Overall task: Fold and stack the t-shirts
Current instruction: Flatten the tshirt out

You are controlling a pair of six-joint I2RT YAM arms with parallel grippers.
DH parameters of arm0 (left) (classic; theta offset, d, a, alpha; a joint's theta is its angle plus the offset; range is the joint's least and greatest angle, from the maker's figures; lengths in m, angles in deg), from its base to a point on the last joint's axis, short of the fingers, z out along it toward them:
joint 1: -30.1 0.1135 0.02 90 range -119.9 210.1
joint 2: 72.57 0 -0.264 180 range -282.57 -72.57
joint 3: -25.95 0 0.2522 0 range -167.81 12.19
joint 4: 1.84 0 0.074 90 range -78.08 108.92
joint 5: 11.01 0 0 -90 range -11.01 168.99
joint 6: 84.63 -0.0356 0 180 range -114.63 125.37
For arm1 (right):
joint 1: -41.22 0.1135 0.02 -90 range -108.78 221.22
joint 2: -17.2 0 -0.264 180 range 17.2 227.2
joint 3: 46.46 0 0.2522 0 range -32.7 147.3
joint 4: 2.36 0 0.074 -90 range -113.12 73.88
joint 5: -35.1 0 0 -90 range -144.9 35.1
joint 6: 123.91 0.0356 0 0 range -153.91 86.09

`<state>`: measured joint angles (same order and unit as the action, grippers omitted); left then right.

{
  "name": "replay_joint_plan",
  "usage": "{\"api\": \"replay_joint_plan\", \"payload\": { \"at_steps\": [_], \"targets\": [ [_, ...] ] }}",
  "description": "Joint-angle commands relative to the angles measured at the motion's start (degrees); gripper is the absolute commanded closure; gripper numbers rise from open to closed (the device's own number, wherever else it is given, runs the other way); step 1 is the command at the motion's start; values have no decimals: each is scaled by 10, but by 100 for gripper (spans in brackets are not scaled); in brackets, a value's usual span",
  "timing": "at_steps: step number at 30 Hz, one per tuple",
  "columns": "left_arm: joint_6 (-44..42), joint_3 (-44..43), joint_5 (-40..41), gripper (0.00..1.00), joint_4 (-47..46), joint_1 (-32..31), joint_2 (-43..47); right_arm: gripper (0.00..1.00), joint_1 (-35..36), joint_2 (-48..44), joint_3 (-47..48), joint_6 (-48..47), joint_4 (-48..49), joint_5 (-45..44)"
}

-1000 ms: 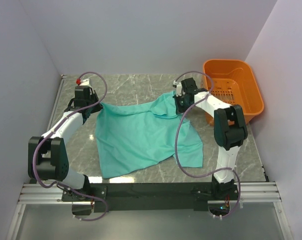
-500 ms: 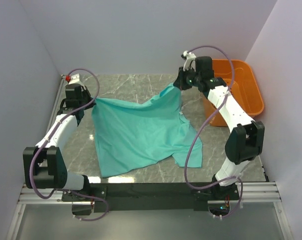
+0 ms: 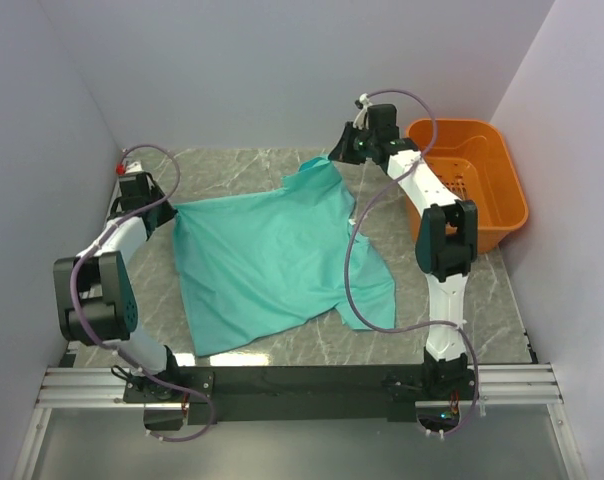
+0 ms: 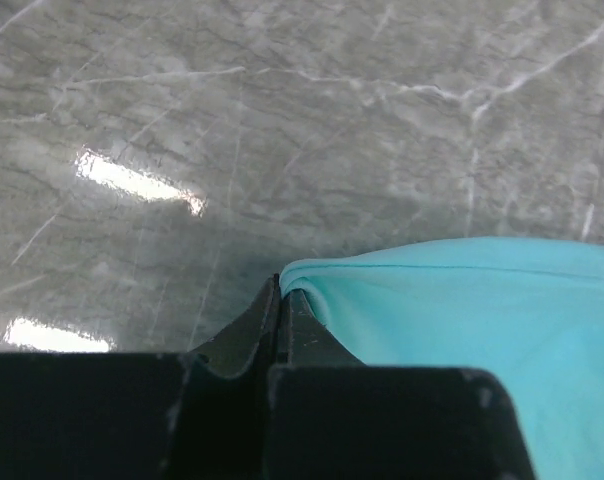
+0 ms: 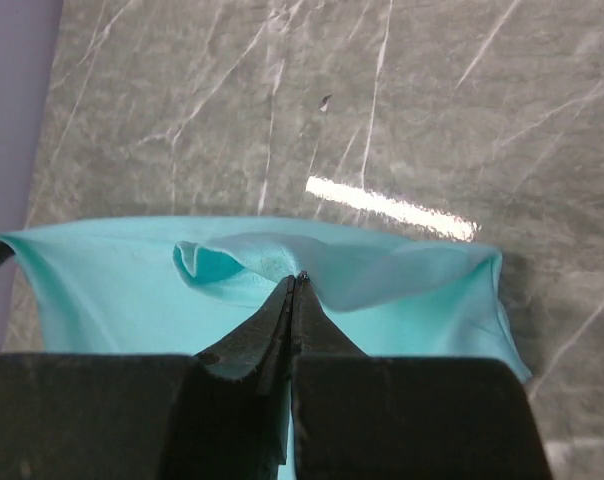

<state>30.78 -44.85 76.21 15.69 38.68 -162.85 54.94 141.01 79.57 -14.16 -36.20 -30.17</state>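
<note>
T-shirt (image 3: 272,265) cloth, teal, lay spread wider over the marble table (image 3: 242,165) than a second before. Both arms had drawn its far edge apart and back, which looked like flattening ahead of a first fold. From above, the left gripper (image 3: 165,211) held one far corner and the right gripper (image 3: 334,160) the other, near the orange basket (image 3: 482,150). At the left wrist, the jaws were pinched tight on a hemmed corner. At the right wrist they were closed too, on a bunched fold, perhaps a sleeve.

No legible text or labels anywhere.
</note>
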Motion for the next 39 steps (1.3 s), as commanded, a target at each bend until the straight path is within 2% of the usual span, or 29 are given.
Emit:
{"api": "replay_joint_plan", "payload": {
  "at_steps": [1, 7, 8, 9, 10, 11, 12, 13, 15, 18, 21, 22, 23, 24, 25, 27, 28, 29, 33, 34, 36, 37, 39],
  "targets": [
    [10, -50, -14, 99, -21, 5, -27, 100, -4, 34, 64, 63, 26, -7],
    [-2, -97, 50, 99, -21, 1, -78, 100, 2, 112, 156, 134, 52, -46],
    [-6, -103, 67, 96, -18, -1, -91, 100, 5, 121, 176, 142, 64, -76],
    [-5, -113, 121, 88, -11, -2, -96, 100, 8, 134, 180, 145, 78, -80],
    [-6, -116, 147, 72, -14, -4, -97, 65, 10, 141, 184, 147, 106, -80],
    [-10, -113, 166, 66, -21, -8, -94, 46, 10, 144, 194, 145, 115, -82],
    [-10, -107, 193, 61, -27, -10, -87, 34, 16, 148, 198, 139, 117, -89],
    [-11, -106, 197, 52, -32, -11, -75, 23, 18, 145, 203, 124, 115, -87],
    [-10, -108, 198, 42, -27, -11, -61, 19, 15, 128, 194, 116, 122, -52],
    [-16, -107, 186, 41, -8, -12, -24, 18, 16, 90, 159, 73, 110, -22],
    [-12, -76, 132, 40, 15, -13, 51, 19, 15, -5, 101, -70, 59, 129],
    [1, -65, 92, 34, 25, -15, 93, 20, 16, -29, 54, -153, 18, 226],
    [8, -55, 67, 29, 46, -15, 115, 20, 16, -56, 24, -190, -5, 248],
    [16, -23, 49, 29, 53, -20, 139, 20, 19, -106, -5, -230, -31, 256],
    [26, -5, 34, 29, 58, -29, 189, 20, 25, -132, -55, -317, -98, 259],
    [59, 52, 9, 29, 78, -46, 244, 21, 34, -201, -110, -414, -172, 231],
    [74, 68, -2, 28, 90, -53, 291, 22, 37, -224, -138, -499, -231, 215],
    [103, 89, -19, 28, 104, -70, 311, 23, 41, -247, -197, -537, -253, 192],
    [178, 147, -27, 27, 174, -135, 396, 26, 33, -403, -377, -669, -293, 142],
    [190, 161, -22, 27, 198, -165, 421, 26, 30, -431, -448, -745, -308, 142],
    [236, 193, -19, 28, 228, -191, 440, 26, 28, -510, -515, -818, -319, 139],
    [253, 205, -18, 28, 256, -216, 451, 25, 27, -534, -545, -895, -333, 139],
    [308, 228, 14, 31, 287, -244, 462, 25, 27, -594, -623, -925, -315, 130]
  ]
}}
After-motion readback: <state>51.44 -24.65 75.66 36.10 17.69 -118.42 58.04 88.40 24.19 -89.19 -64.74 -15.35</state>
